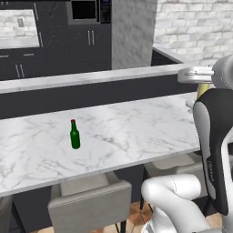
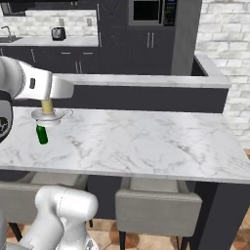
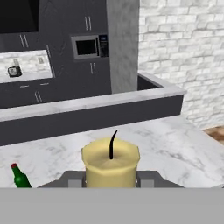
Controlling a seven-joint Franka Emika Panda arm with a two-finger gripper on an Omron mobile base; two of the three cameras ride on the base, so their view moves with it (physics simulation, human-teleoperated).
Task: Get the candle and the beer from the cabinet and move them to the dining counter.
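The beer (image 1: 74,135), a dark-green bottle with a red cap, stands upright on the dining counter (image 1: 136,127). It also shows at the counter's left in the right base view (image 2: 42,134) and low left in the hand view (image 3: 19,177). My gripper (image 2: 48,99) is shut on the candle (image 2: 47,105), a pale-yellow stick whose round holder (image 2: 49,117) hangs well above the marble. The candle (image 3: 111,162) with its black wick rises between my fingers (image 3: 148,179). The candle (image 1: 203,90) peeks out behind my arm, right of the beer.
A dark raised ledge (image 1: 91,77) runs along the counter's far side. Beige stools (image 1: 91,205) stand under its near edge. Black cabinets, a microwave (image 2: 146,12) and a toaster (image 2: 58,33) line the far wall. A brick wall (image 2: 224,34) is at the right.
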